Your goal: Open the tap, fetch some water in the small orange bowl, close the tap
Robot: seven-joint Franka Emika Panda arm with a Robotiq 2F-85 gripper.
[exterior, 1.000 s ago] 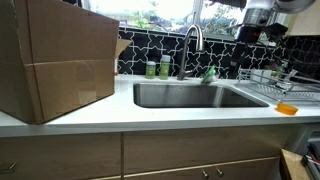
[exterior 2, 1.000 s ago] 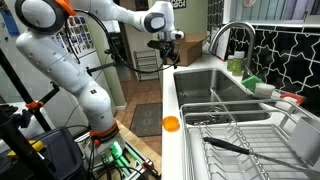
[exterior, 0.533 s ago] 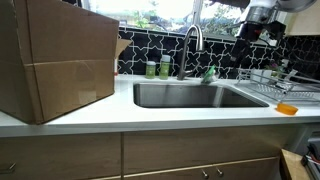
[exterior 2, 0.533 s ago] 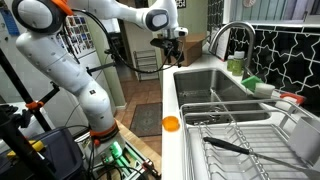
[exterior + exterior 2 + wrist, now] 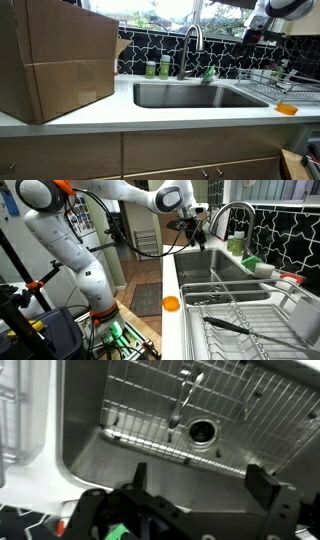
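Observation:
The tap, a tall steel gooseneck, stands behind the sink; it also shows in an exterior view. The small orange bowl sits on the counter's front edge beside the dish rack, and shows in the other exterior view. My gripper hangs high over the sink's near end, short of the tap, and shows at the top right of an exterior view. In the wrist view the gripper is open and empty, both fingers spread above the sink floor.
A big cardboard box fills the counter beside the sink. Two green bottles stand by the tap's base. A wire dish rack holds a dark utensil. A wire grid and a drain lie in the sink bottom.
The gripper has swung from beside the counter to above the sink, nearer the tap. Bowl and tap have not moved.

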